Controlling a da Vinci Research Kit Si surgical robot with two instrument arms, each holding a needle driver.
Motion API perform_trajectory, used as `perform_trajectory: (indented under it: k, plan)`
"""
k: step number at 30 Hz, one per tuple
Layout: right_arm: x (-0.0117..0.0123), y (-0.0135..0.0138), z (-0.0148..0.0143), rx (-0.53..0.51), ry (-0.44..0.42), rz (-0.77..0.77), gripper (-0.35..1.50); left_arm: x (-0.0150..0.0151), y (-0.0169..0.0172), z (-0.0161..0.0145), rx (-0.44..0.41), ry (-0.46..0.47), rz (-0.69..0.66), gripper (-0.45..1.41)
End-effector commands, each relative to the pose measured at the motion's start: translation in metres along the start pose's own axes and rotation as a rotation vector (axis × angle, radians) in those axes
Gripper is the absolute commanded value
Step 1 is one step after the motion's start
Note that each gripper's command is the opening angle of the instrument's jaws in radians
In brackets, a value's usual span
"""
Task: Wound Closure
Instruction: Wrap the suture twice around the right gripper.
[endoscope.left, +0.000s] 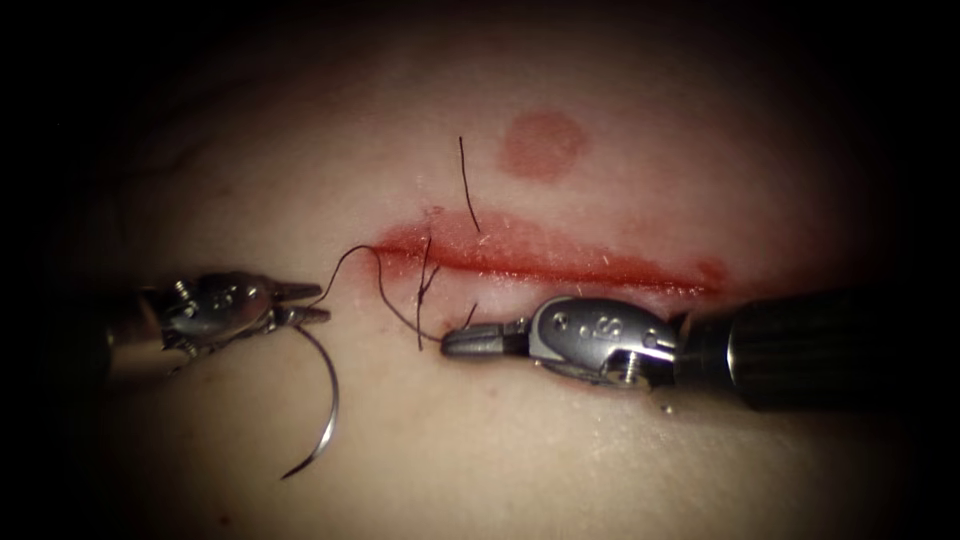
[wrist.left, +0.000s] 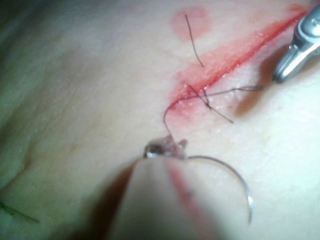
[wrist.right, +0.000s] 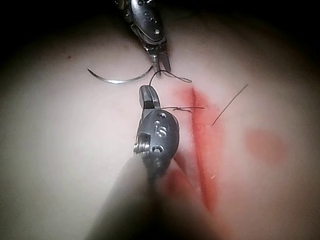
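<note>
The left pincer (endoscope.left: 300, 304) sits beyond the left end of the cut (endoscope.left: 545, 258), over bare tissue (endoscope.left: 520, 450). Its jaws look slightly parted at the tips in the endoscope view, yet they hold the curved needle (endoscope.left: 328, 400) close to its thread end. The needle is out of the tissue; its curve swings away from the pincer on the near side of the cut and ends in a free point. In the left wrist view the same needle (wrist.left: 235, 177) arcs clear above the surface from the left pincer (wrist.left: 165, 148).

The thread (endoscope.left: 385, 290) runs from the needle's held end up to the left end of the cut, then loops down to the right pincer (endoscope.left: 468, 340). That pincer lies just below the cut, near its left end, jaws closed together; the thread passes behind its tip, and it does not grip it. In the right wrist view the right pincer (wrist.right: 148, 96) only overlaps a strand.

A knot with short loose ends (endoscope.left: 424, 285) stands at the cut. A separate piece of thread (endoscope.left: 468, 185) lies above it. Red fluid (endoscope.left: 600, 268) lines the cut, and a round red mark (endoscope.left: 542, 145) sits above.
</note>
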Motion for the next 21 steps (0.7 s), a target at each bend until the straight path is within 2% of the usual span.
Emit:
perform_trajectory:
  k: [1,6,10,13,16,17,20,21]
  plan:
    - [-0.0005,-0.0003,0.0007,0.003,0.001,0.001,0.09,-0.0003,-0.0001,0.0011,-0.001,0.001,-0.001,0.07]
    - [-0.0005,-0.0004,0.0007,0.003,0.001,0.001,0.09,-0.0012,-0.0004,0.0023,0.005,-0.033,0.013,0.22]
    - [-0.0005,-0.0004,0.0007,0.003,0.004,0.001,0.09,-0.0022,-0.0001,0.0031,0.006,-0.055,0.023,0.24]
    - [-0.0004,-0.0005,0.0007,0.003,0.004,0.001,0.09,-0.0028,-0.0002,0.0037,0.003,-0.075,0.032,0.33]
    - [-0.0004,-0.0007,0.0007,0.004,0.004,0.0,0.07,-0.0033,-0.0003,0.004,-0.003,-0.102,0.04,0.31]
    - [-0.0003,-0.0007,0.0007,0.004,0.004,0.0,0.07,-0.0034,-0.0003,0.0041,-0.006,-0.107,0.041,0.25]
    - [-0.0003,-0.0008,0.0007,0.005,0.004,0.0,0.07,-0.0034,-0.0003,0.004,-0.024,-0.108,0.042,-0.25]
    - [-0.0003,-0.0008,0.0007,0.005,0.004,0.0,0.05,-0.0034,-0.0002,0.0038,-0.035,-0.108,0.047,-0.35]
